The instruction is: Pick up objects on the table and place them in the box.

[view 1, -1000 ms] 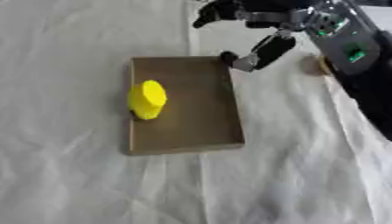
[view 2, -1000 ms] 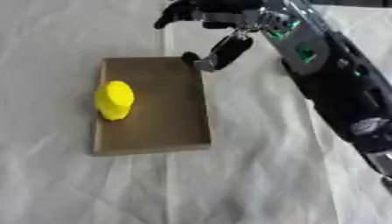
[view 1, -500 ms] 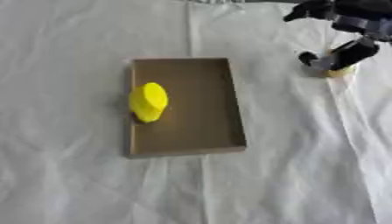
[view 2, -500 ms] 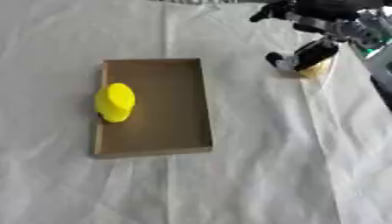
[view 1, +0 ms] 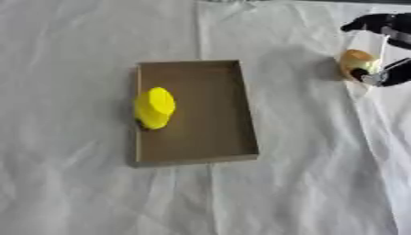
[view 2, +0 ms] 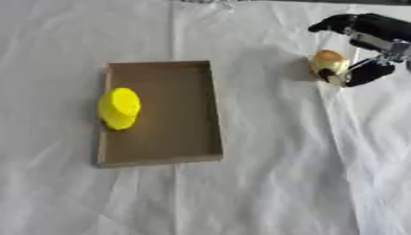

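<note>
In the left eye view, the right hand [view 1: 384, 55] sits at the far right edge, partly cut off by the frame. A second ago it hung over the upper right corner of the box [view 1: 245, 110]; half a second ago it had swung out to the right, and now it lies further right and lower, open around a small orange-tan object [view 1: 355, 60] on the white cloth [view 1: 305, 183]. Fingers arch over the top of that object and the thumb comes in from below. The box itself has not moved on the cloth; the yellow object [view 1: 154, 107] lies inside it against the left wall, as before.

The right eye view shows more of the right hand [view 2: 371, 43], which the other view crops. Here the dark fingers [view 2: 345, 23] curve above the orange-tan object [view 2: 328, 62] and the thumb touches its lower right side, so the hand is open round it while it rests on the cloth, well apart from the box [view 2: 215, 110]. The yellow object [view 2: 119, 108] overlaps the box's left rim in this view. The left hand shows in neither view.
</note>
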You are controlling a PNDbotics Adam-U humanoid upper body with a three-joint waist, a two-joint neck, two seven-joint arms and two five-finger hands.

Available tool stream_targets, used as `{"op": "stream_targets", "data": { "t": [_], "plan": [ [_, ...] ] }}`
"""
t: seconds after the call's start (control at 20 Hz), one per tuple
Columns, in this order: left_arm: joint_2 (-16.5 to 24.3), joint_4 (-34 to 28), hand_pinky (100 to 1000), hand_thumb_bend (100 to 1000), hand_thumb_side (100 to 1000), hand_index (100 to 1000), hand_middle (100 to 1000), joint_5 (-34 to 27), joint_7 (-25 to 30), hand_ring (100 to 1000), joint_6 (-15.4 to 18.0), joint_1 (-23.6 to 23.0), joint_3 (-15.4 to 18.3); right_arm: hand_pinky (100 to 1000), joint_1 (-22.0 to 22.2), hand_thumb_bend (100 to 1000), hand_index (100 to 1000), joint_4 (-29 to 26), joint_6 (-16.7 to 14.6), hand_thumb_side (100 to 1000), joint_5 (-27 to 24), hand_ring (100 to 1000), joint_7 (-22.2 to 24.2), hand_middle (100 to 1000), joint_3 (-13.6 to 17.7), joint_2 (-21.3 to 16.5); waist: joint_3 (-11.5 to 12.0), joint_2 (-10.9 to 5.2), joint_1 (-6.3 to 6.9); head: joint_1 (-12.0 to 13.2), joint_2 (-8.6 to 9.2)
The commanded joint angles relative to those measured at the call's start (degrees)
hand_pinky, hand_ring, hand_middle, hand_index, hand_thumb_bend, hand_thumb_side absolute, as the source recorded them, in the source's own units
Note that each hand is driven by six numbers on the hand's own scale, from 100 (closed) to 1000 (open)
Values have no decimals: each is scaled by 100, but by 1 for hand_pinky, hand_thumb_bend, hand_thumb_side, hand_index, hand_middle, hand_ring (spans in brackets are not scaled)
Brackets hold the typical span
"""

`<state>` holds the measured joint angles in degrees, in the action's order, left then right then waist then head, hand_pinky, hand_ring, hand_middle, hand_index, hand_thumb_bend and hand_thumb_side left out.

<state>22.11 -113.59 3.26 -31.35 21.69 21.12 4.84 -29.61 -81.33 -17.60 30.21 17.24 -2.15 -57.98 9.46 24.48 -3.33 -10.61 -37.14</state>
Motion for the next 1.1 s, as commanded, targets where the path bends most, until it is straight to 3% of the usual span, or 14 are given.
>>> {"op": "stream_targets", "data": {
  "t": [0.05,0.3,0.45,0.75,1.0,1.1],
  "plan": [
    [87,-101,881,359,508,820,779,36,-20,795,5,25,47,940,-49,329,974,165,84,158,149,1000,-102,893,137,-273,-2,-102,5,28,80],
    [66,-101,881,357,509,820,779,35,-1,795,-3,26,31,939,-152,334,971,635,235,153,336,1000,-261,892,167,-207,2,-88,8,26,110],
    [57,-101,881,357,509,820,780,35,5,795,4,31,27,936,-207,369,968,857,239,166,469,1000,-281,893,132,-179,3,-75,23,18,124],
    [23,-101,882,353,512,820,781,35,24,796,-5,31,11,935,-311,349,964,1228,216,172,620,1000,-300,887,86,-92,4,-40,28,6,148],
    [3,-101,883,351,514,820,782,37,23,797,-6,35,12,936,-376,290,961,1324,118,181,631,1000,-257,871,16,-6,26,-16,32,8,141],
    [-11,-101,884,350,515,820,782,36,27,797,-13,37,9,941,-403,242,953,1296,59,141,557,1000,-246,857,-9,33,31,-8,30,4,133]
  ]
}}
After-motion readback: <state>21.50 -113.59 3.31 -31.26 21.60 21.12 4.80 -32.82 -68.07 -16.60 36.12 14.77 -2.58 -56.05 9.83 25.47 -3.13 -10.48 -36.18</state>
